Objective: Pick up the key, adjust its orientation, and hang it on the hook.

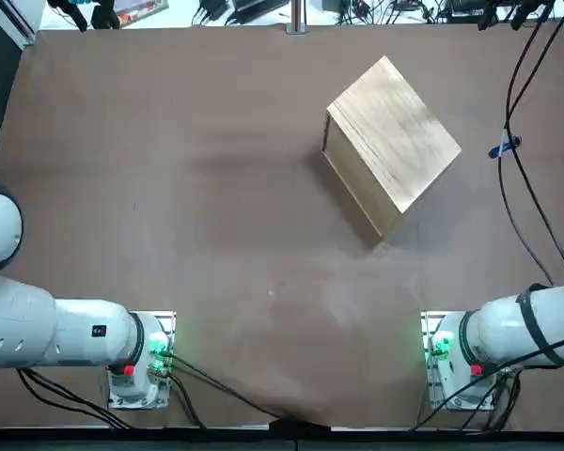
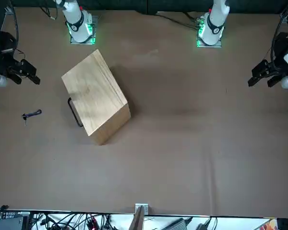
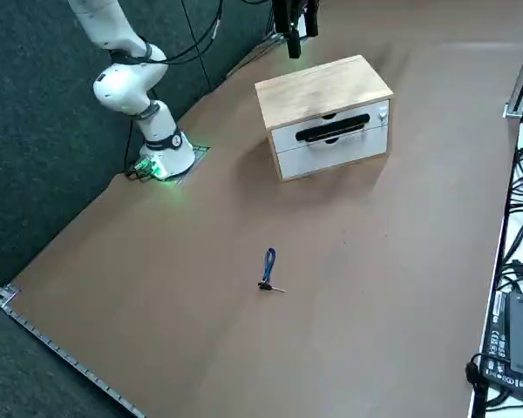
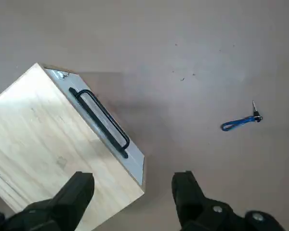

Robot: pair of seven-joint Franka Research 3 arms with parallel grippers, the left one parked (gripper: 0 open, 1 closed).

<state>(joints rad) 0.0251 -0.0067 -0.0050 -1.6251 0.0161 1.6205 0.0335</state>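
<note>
Blue-headed key with a thin metal shaft (image 3: 268, 270): lies flat on the brown tabletop (image 3: 183, 322), off the robot's right side of the box and well apart from it; nothing holds it.
Blue head's long axis: runs crosswise, its loop (image 3: 269, 258) towards the box, its black end (image 3: 264, 286) away from it.
Metal shaft (image 3: 278, 290): sticks out at an angle to the head, pointing away from the arm bases.
Nearer arm: the right one.
Right gripper (image 4: 134, 178): raised above the table, its 2 black fingers wide apart with nothing between them.
Key from gripper: outside the gap, off past the finger on the side away from the box. The coming move likely calls for a shift towards the robot's right, then a descent, with the wrist turned so the 2 fingers straddle the narrow head.
Pale wooden box with a grey-white drawer face (image 4: 62, 149): its face and black handle (image 4: 102, 118) look towards the key's side.
Small metal fitting on the drawer face (image 3: 383, 113): perhaps the hook; its shape cannot be told.
Stage: before the grasp, I judge.
</note>
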